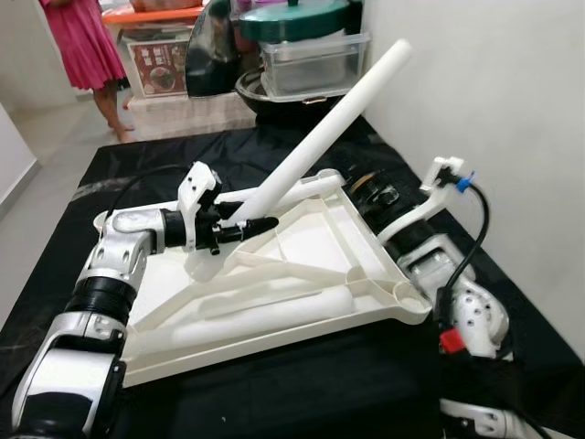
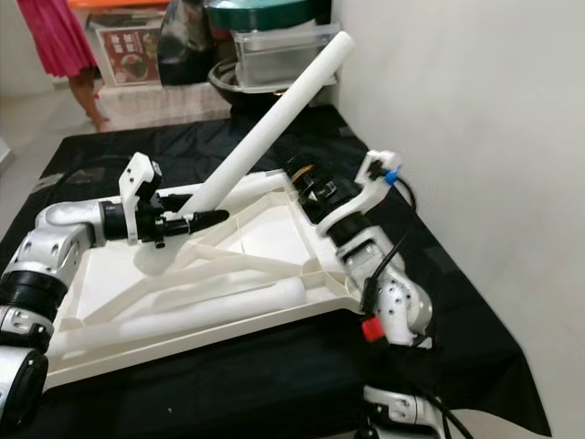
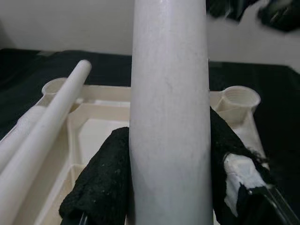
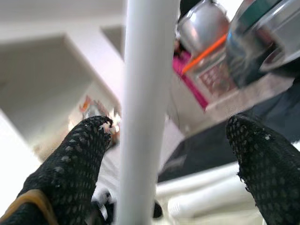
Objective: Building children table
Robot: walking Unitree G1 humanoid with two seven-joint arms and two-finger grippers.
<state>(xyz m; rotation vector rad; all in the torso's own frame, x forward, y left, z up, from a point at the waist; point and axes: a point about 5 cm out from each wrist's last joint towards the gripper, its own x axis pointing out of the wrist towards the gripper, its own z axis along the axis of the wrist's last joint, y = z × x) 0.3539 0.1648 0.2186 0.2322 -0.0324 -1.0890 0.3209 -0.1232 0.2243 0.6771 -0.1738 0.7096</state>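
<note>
Left claw (image 1: pixel 260 223) clenched on leg (image 1: pixel 329 128) near its lower end, tilting it up over the middle of the tabletop (image 1: pixel 311 247). Right claw (image 2: pixel 306 183) released, leg between its fingers. Spare leg (image 1: pixel 265 320) lying below left claw.

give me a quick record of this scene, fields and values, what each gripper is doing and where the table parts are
surface: black cloth
tabletop: white, lying upside down on the cloth
held leg: white tube, tilted, lower end over the middle of the tabletop
loose leg: lying flat on the tabletop
left gripper: shut on the held leg near its lower end
right gripper: open, with the held leg between its fingers
background: person in pink dress, stacked containers
</note>
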